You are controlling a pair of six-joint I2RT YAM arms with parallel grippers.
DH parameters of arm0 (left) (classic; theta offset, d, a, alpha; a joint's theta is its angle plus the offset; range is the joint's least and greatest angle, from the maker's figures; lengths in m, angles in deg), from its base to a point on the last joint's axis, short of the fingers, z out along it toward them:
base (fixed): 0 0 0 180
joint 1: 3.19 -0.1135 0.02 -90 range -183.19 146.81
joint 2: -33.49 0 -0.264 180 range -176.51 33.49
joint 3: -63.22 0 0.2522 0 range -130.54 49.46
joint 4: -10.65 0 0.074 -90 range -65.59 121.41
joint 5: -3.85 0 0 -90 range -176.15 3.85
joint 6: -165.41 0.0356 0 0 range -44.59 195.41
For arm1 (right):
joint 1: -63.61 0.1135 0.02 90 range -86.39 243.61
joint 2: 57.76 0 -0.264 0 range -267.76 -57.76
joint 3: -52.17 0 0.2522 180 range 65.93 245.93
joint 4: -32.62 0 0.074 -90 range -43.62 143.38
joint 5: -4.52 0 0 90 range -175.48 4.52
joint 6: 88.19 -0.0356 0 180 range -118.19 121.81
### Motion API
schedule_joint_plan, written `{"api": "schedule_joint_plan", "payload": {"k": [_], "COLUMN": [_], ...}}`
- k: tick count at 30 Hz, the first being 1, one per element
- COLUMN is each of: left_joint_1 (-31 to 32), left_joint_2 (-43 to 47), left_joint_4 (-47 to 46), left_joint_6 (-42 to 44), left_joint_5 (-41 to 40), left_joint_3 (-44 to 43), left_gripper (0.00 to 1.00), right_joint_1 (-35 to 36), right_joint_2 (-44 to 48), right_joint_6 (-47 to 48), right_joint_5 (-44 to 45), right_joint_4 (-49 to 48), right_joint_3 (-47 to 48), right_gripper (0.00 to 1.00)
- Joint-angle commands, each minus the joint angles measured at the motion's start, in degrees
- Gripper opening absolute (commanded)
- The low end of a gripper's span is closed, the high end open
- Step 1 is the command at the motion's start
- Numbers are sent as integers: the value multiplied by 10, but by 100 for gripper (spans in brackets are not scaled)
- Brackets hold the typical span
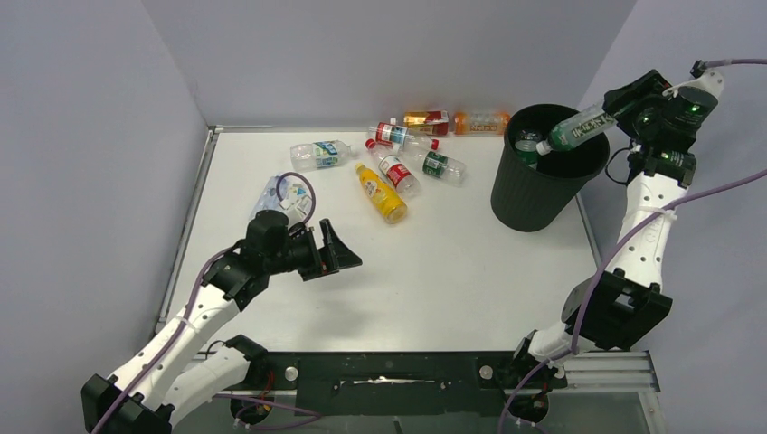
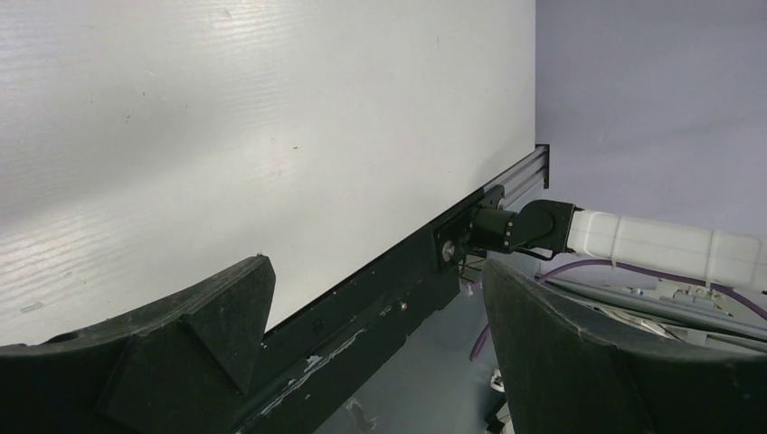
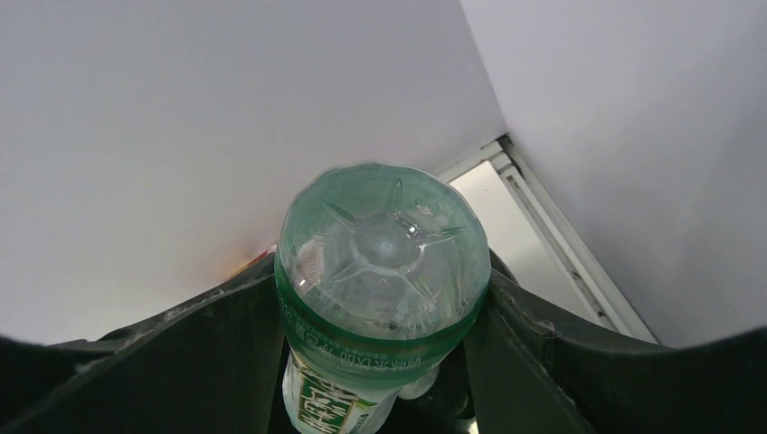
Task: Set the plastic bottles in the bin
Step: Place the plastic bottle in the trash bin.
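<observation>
The black bin (image 1: 543, 185) stands at the table's far right, with a bottle (image 1: 526, 145) inside. My right gripper (image 1: 620, 113) is opening around a clear green-labelled bottle (image 1: 579, 128), tilted cap-down over the bin's mouth; its base fills the right wrist view (image 3: 384, 262) between my fingers. Several bottles lie at the back middle: a yellow one (image 1: 380, 193), red-labelled ones (image 1: 394, 171), a green-labelled one (image 1: 441, 165), a blue-labelled one (image 1: 319, 154) and an orange one (image 1: 481, 121). Another bottle (image 1: 274, 193) lies behind my left arm. My left gripper (image 1: 336, 251) is open and empty over bare table.
The table (image 1: 434, 262) is walled by grey panels at the back and sides. A black rail (image 2: 362, 298) runs along the near edge, with the right arm's base (image 2: 525, 226) on it.
</observation>
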Motion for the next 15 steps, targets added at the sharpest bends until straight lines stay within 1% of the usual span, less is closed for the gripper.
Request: {"api": "schedule_joint_plan", "payload": {"k": [1, 3, 8, 12, 15], "left_joint_1": [-3, -4, -10, -27, -57], "left_joint_2": [-8, -14, -37, -58, -72], "left_joint_4": [-4, 0, 23, 46, 70], "left_joint_6": [15, 19, 39, 62, 80], "left_joint_5": [-3, -7, -23, -42, -54], "left_joint_3": [-15, -18, -37, -60, -74], "left_gripper": [86, 86, 86, 86, 86], "right_joint_1": [6, 13, 46, 85, 107], "right_joint_2": [-10, -12, -10, -18, -18], "right_joint_6": [42, 52, 82, 113, 122], "right_joint_5": [49, 56, 79, 90, 85], "right_joint_4": [-3, 2, 11, 29, 39], "right_joint_3": [20, 22, 29, 55, 66], "right_gripper": [59, 69, 83, 88, 88]}}
